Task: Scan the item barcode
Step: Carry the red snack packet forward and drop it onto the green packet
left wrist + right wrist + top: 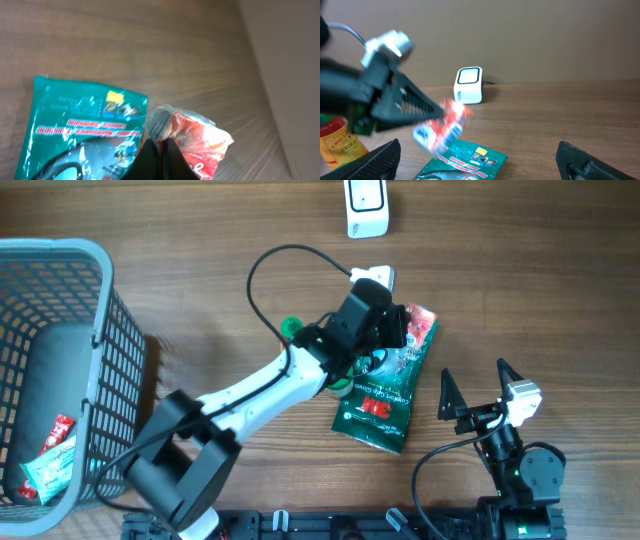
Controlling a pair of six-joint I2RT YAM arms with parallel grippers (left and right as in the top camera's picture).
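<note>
1. Since the left fingers (148,161) are clamped together on one crumpled edge of the red snack packet (197,135), the packet hangs off the table. It is just above the green packet (75,125), which lies flat near the centre of the overhead frame. The step in hand, I judge, is letting the red packet go over the green packet.
2. The white barcode scanner (367,208) stands at the top centre of the overhead frame, apart from the red packet. Open the left fingers and release the packet here, lifting clear so the green packet is not dragged along.
3. No barcode can be made out in any view, so when a packet is next held up to scan, turn the wrist slowly until a printed panel faces the scanner's dark window. Crinkled foil may bend the code, so offer the flattest face.
4. The pinch takes only an edge. Move gently, or the packet may swing or slip.
5. The right fingers (449,395) stand wide apart and empty at the lower right of the overhead frame. They should stay out of the path unless needed to flatten the packet.
</note>
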